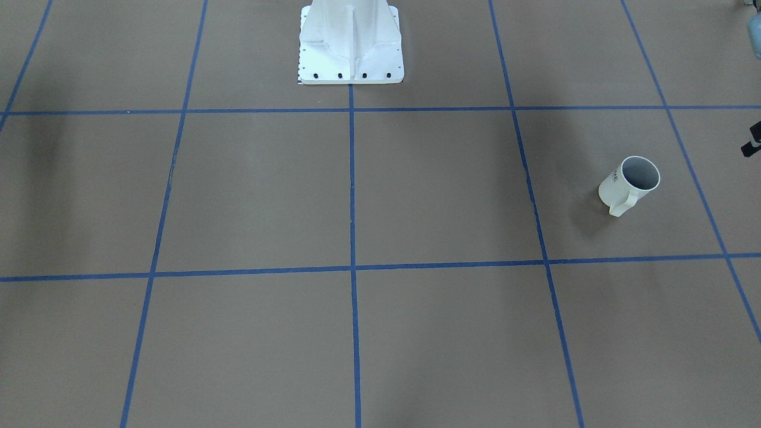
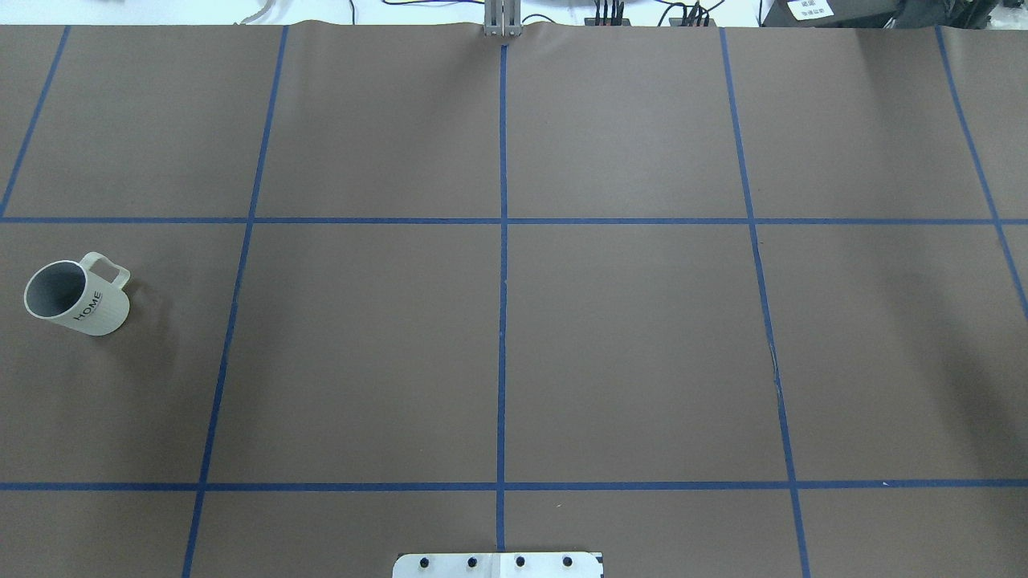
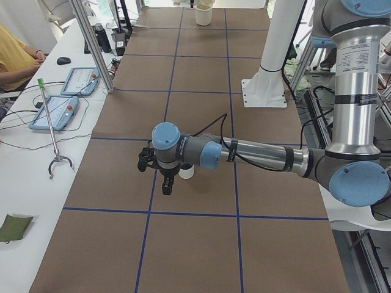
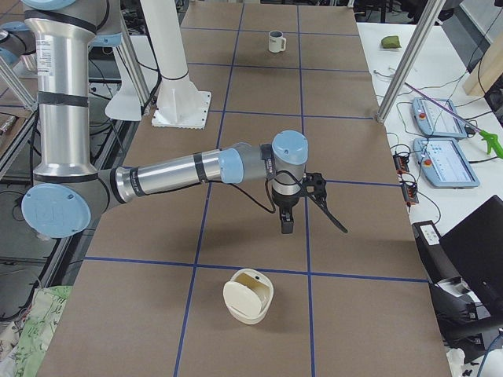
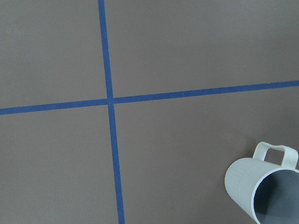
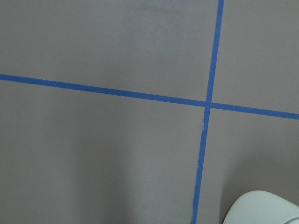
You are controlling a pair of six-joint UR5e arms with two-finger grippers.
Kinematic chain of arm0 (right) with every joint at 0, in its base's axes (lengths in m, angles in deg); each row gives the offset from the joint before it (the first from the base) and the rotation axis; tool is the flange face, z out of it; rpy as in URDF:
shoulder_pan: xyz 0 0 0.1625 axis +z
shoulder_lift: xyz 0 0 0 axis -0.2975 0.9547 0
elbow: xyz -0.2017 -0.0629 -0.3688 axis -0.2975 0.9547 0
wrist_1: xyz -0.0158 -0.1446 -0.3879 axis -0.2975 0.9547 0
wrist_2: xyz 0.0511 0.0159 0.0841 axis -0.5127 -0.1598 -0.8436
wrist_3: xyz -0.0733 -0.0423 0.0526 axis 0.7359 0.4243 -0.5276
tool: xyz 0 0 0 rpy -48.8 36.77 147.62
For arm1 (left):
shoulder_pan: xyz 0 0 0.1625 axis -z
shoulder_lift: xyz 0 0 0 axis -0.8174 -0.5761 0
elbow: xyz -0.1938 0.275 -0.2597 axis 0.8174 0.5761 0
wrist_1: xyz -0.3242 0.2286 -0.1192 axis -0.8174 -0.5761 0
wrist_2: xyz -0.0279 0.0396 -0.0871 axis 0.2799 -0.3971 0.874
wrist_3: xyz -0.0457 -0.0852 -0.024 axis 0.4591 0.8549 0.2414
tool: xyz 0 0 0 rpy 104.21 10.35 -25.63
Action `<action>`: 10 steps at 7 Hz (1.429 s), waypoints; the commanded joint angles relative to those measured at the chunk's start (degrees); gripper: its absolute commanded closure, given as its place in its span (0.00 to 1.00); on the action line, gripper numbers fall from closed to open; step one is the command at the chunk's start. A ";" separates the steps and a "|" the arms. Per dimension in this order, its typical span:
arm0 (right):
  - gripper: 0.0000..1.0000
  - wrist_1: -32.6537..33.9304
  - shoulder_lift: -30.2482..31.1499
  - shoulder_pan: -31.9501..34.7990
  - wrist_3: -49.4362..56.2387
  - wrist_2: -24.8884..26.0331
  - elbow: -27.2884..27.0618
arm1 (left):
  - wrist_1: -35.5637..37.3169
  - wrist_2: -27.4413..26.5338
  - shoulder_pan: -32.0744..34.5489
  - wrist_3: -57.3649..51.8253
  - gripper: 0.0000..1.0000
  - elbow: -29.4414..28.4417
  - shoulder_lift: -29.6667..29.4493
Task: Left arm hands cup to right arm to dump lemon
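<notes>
The cup, a cream-white mug marked "HOME", stands upright on the brown table at the robot's far left. It also shows in the front view, the left wrist view, far off in the right side view, and in the left side view just behind the left arm's wrist. Its grey inside shows no lemon; the lemon is out of view. The left gripper hovers above the table near the cup. The right gripper hovers over the table's other end. Both are open.
A cream round container stands upright near the right gripper; its rim shows in the right wrist view. The white robot pedestal stands at the table's middle edge. Blue tape lines grid the table. Operators' desks flank one side.
</notes>
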 commanded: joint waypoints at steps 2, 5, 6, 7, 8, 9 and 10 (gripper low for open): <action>0.00 0.21 1.32 0.85 0.05 -0.57 -1.53 | -0.18 -1.75 -0.28 -0.26 0.00 1.37 -0.01; 0.00 0.12 1.14 0.32 -0.04 -0.66 -1.79 | -0.35 -0.40 -0.28 -0.26 0.00 1.91 0.17; 0.00 0.04 0.96 0.14 -0.04 -0.66 -1.79 | -0.26 -0.31 -0.28 -0.26 0.00 2.26 0.17; 0.00 0.04 0.87 0.14 -0.04 -0.66 -1.79 | -0.26 -0.31 -0.37 -0.26 0.00 2.87 0.26; 0.00 -0.05 0.78 0.06 -0.12 -0.57 -1.71 | -0.26 -0.31 -0.37 -0.26 0.00 2.79 0.26; 0.00 0.03 0.26 0.05 -0.04 -0.57 -1.62 | -0.26 -0.31 -0.37 -0.26 0.00 2.88 0.26; 0.00 0.04 0.17 -0.21 -0.12 -0.57 -1.62 | -0.26 -0.31 -0.37 -0.26 0.00 3.05 0.26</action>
